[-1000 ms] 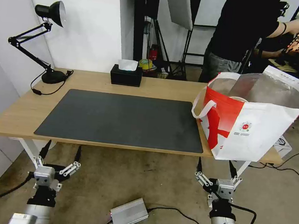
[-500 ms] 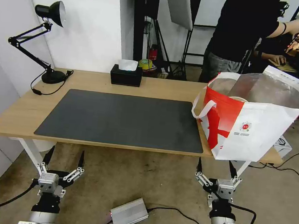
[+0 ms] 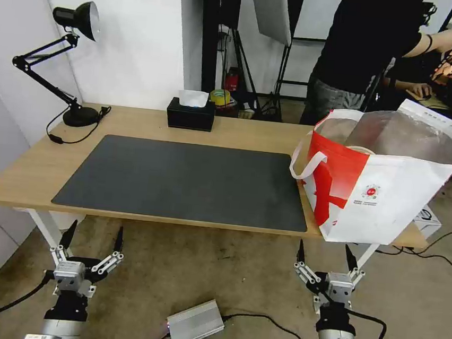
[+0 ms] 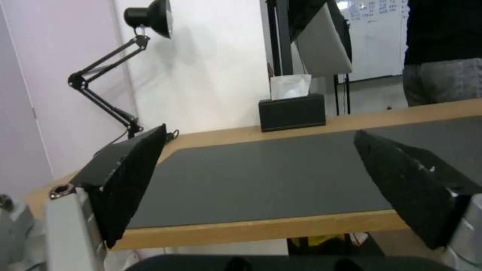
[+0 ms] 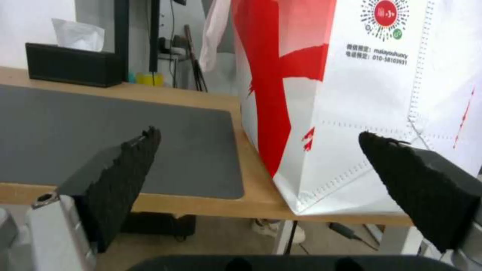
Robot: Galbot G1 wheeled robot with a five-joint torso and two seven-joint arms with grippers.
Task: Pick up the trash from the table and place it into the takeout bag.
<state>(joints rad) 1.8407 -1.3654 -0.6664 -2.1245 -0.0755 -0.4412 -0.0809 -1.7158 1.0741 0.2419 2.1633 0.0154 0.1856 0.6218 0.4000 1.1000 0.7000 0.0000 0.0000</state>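
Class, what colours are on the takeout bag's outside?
Red and white takeout bag, clearest in the head view.

You are looking at a studio or lab set up for recording, not a home. The table (image 3: 34, 172) stands on a bare concrete floor (image 3: 237, 277) with loose cables (image 3: 270, 319) and a metal power box (image 3: 195, 324) lying on it. Behind the table, black light stands (image 3: 246, 70) and a white reflector panel (image 3: 272, 8) lean by a plain white wall (image 3: 138, 33). A desk lamp (image 3: 72, 19) and a whiteboard (image 4: 371, 37) point the same way.
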